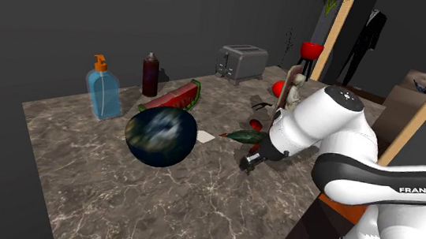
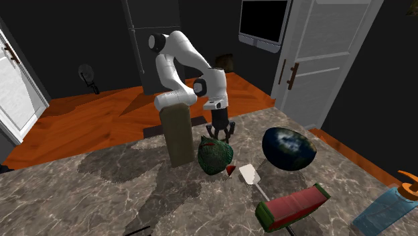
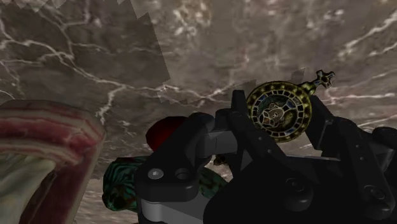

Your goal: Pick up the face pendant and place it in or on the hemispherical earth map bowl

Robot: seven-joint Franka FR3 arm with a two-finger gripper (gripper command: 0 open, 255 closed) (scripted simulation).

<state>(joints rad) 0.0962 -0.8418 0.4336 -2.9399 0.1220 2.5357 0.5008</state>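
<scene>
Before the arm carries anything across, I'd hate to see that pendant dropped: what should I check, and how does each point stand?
1. Grip: fingers clasp the face pendant: ok.
2. Pendant clear of the table: cannot tell.
3. Opening of the earth map bowl facing up: cannot tell.
4. Room around the gripper: green object close beside it: not ok, lift first.
5. Bowl standing apart from its neighbours: ok.

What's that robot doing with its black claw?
The robot's black gripper is shut on a small round gold-and-dark pendant with a face in its middle, holding it low over the brown marble table. The round blue-and-white earth-map bowl sits apart from it on the table, so the pendant has not reached the bowl yet.
</scene>
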